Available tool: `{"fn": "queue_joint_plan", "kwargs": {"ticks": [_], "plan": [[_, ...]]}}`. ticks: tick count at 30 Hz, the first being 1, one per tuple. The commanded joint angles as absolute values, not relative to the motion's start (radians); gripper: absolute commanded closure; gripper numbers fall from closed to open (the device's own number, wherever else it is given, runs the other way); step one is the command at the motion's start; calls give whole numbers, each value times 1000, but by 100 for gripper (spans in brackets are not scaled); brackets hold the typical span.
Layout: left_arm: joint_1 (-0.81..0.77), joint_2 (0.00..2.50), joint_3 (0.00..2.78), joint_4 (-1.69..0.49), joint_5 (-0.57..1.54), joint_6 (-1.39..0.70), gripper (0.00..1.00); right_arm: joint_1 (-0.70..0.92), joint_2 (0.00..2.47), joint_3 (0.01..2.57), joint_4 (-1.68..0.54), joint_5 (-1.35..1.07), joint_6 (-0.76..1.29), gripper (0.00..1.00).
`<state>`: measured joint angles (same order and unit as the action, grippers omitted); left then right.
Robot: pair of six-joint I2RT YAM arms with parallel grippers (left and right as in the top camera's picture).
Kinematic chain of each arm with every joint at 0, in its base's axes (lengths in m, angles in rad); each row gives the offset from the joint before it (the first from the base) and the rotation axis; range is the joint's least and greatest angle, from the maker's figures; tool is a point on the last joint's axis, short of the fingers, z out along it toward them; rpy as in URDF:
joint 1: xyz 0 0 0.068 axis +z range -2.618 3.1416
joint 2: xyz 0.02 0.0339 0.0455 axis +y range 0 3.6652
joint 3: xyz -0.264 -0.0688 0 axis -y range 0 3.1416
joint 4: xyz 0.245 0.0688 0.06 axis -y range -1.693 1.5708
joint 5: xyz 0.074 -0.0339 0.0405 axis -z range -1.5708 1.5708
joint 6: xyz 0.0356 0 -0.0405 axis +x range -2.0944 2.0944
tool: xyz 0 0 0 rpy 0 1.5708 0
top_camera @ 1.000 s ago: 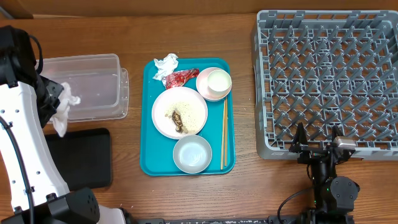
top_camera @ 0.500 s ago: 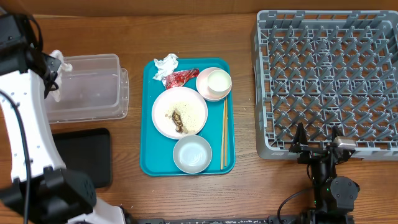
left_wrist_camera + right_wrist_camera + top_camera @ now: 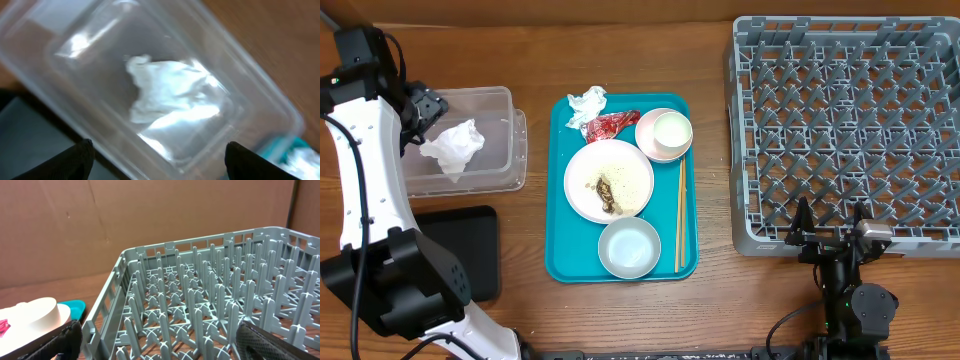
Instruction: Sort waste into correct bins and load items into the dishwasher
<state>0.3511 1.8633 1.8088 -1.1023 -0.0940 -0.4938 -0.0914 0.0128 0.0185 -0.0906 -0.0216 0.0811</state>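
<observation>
My left gripper (image 3: pixel 160 162) hangs over the clear tub (image 3: pixel 502 172), jaws spread wide with nothing between them. A crumpled napkin (image 3: pixel 167 100) lies loose on the tub floor right below. My right gripper (image 3: pixel 160 342) is just as wide and empty. It sits at the 6 o'clock edge of the dish rack (image 3: pixel 850 130), which holds nothing yet.

I judge the waste sorting to be under way, with one napkin binned. My next move calls for a reach toward 3 o'clock, to the teal tray (image 3: pixel 558 262). There I would close on the second napkin (image 3: pixel 586 101) or the red wrapper (image 3: pixel 612 125) at its 12 o'clock end.

The black tray (image 3: pixel 460 255), at 6 o'clock of the tub, looks bare. On the teal tray, the plate (image 3: pixel 632 168) in the middle carries rice and a brown scrap (image 3: pixel 606 192). The white cup (image 3: pixel 672 130) sits in the pink bowl (image 3: pixel 648 146) at the plate's 1 o'clock. The grey bowl (image 3: pixel 629 247) at 6 o'clock appears empty. The chopsticks (image 3: pixel 680 215) lie along the 3 o'clock edge.
</observation>
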Motion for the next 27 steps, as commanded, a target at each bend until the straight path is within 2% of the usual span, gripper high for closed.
{"fn": "queue_joint_plan", "kwargs": {"ticks": [1,5,7,10,15,18,21,27], "plan": [[331,1758,1864,-1064,171,-297,15,-96,3,8,-84,-20,78,0],[262,1704,1864,-997,389,-209,17,-96,3,8,-84,-20,78,0],[206,1702,1864,-982,403,-190,12,-96,3,8,-84,-20,78,0],[104,1715,1864,-983,324,-149,11,-96,3,8,-84,-20,78,0],[-58,1767,1884,-977,27,-146,7,-96,3,8,-84,-20,78,0],[-107,1813,1914,-969,-63,-89,0,-96,3,8,-84,-20,78,0],[-126,1863,1916,-873,-164,-94,0,-96,3,8,-84,-20,78,0],[-126,1980,1916,-705,-30,-139,0,-96,3,8,-84,-20,78,0]]}}
